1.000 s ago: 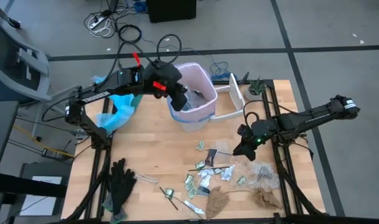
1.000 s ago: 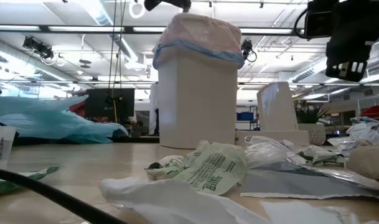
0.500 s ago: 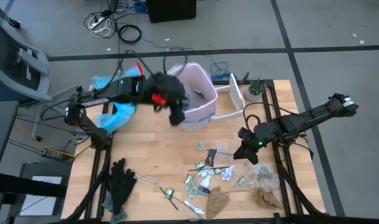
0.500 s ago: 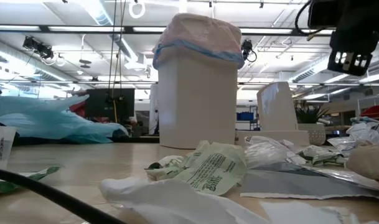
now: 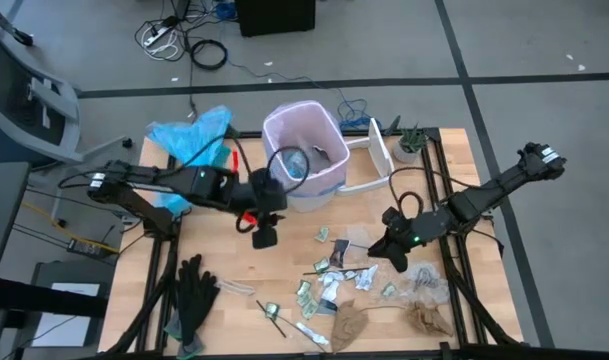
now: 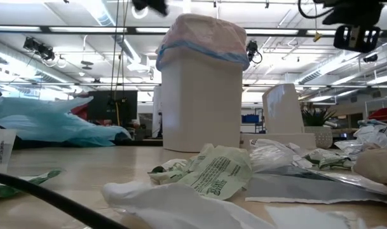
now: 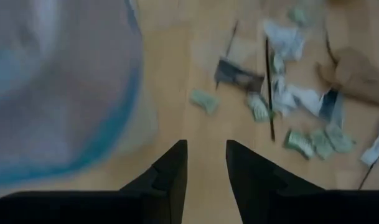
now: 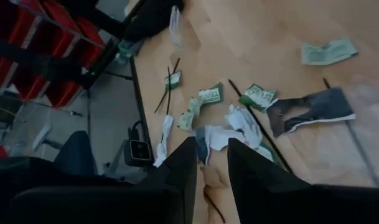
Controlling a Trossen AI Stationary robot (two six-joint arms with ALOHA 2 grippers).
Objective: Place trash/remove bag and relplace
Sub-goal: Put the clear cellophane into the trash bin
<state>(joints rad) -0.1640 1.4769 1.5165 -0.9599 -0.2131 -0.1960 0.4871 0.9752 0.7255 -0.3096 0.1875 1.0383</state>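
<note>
My left hand (image 5: 265, 236) hangs over bare tabletop (image 5: 224, 262) just in front of the bin (image 5: 304, 155), its fingers parted with nothing between them; I judge it is placed there because that spot lies on the way between the bin's mouth and the trash (image 5: 339, 275). The bag (image 5: 306, 140) lines the bin, its pale rim folded over the lip with the blue tie band showing in the low view, so it holds the mouth open for dropping things in. My right hand (image 5: 392, 248) hovers well above the table by the scraps, pointed down at them (green printed wrappers, a thin black stick, a dark torn piece); its fingers stand a narrow gap apart and grasp nothing. Most trash lies spread on the wood well apart from the bin, so the filling step looks unfinished.
</note>
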